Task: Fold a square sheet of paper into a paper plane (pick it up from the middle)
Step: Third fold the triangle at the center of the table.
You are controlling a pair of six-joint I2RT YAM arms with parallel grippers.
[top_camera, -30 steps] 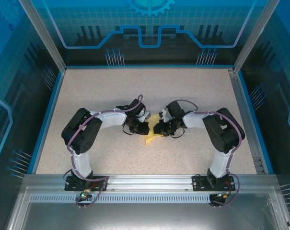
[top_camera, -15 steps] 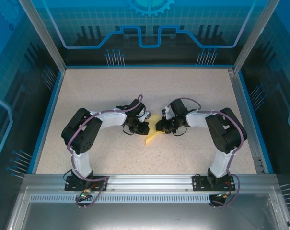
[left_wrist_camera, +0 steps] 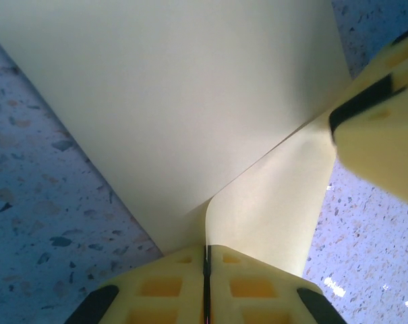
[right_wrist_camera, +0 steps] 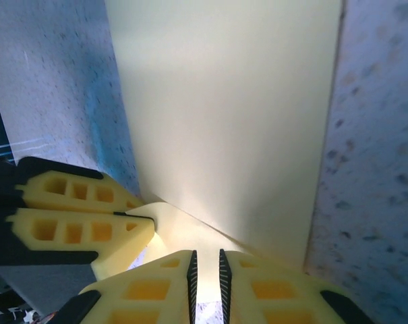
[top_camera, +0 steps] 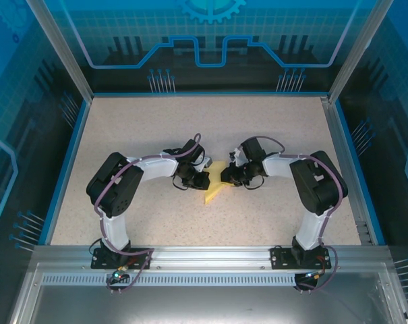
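Paper sheet [top_camera: 214,192]: thin, matte, pale yellow, smooth, partly folded. One flap is lifted, w/ a soft crease running to a point in left wrist view [left_wrist_camera: 177,101]. It sits approx mid-table, well off all edges, between the two grippers.

L gripper [left_wrist_camera: 206,253]: clenched on the sheet's near corner, jaws pressed flat w/ the paper going in between them. Fingers are pale-yellow moulded blocks w/ square pockets and black trim.

R gripper [right_wrist_camera: 207,260]: part open beside the sheet's raised fold, w/ a small gap between the jaws and not closed on the paper. Same block-type fingers.

Table [top_camera: 123,135]: beige speckled stone-look top, blue rim.

Alu rail [top_camera: 204,260] runs along the near edge, arm bases bolted on.

Back panel [top_camera: 210,40]: blue tinted, w/ printed gear + circuit-line graphic.
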